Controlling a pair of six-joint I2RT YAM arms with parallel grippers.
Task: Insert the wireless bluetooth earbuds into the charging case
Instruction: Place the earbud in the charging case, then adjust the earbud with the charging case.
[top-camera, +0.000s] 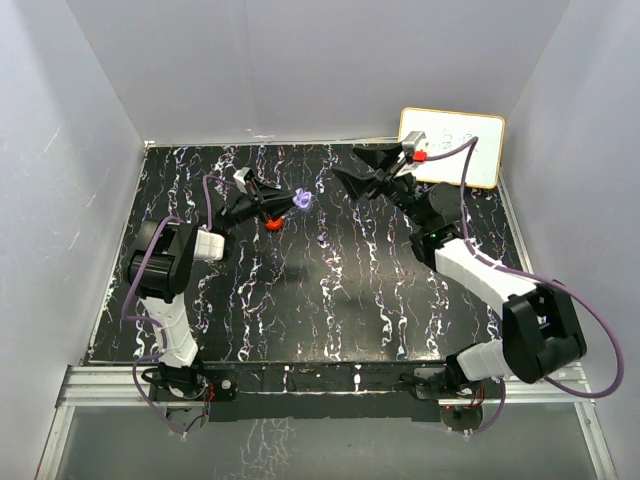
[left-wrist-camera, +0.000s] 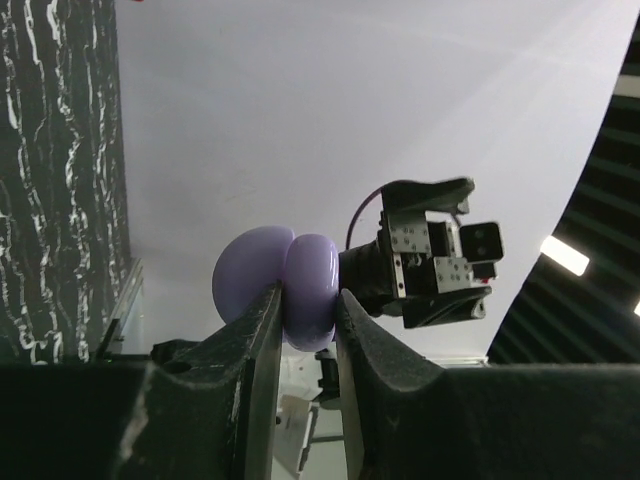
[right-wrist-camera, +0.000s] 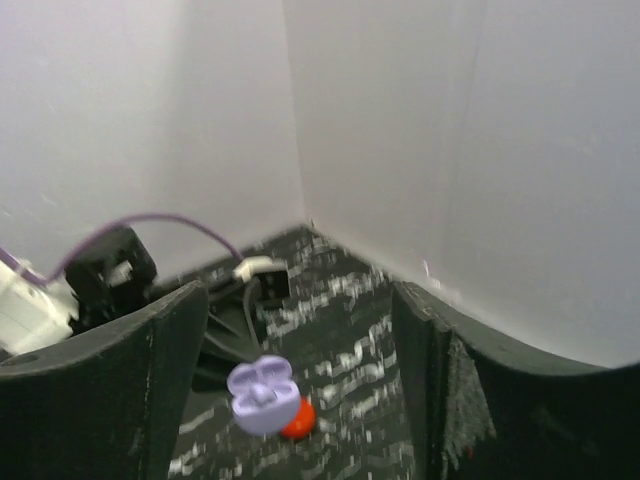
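The left gripper (top-camera: 288, 204) is closed tight on the purple charging case (top-camera: 299, 200), one finger on each side of one of its shells. It holds the case above the black marbled table (top-camera: 330, 300), toward 11 o'clock of the table's centre in the top view. The case is hinged open, and its two rounded halves lie side by side. The open face is turned toward 3 o'clock, at the right gripper (top-camera: 358, 168). That claw is spread wide and holds nothing, and it is near the case but apart from it.

Two pale wells show inside the case. They are too blurred to tell whether the earbuds sit in them.

A small red object (top-camera: 274, 223) lies on the table just at 7 o'clock of the case. The back wall is close at 12 o'clock, and a whiteboard (top-camera: 470, 150) stands at 2 o'clock. Bare table stretches toward 6 o'clock.
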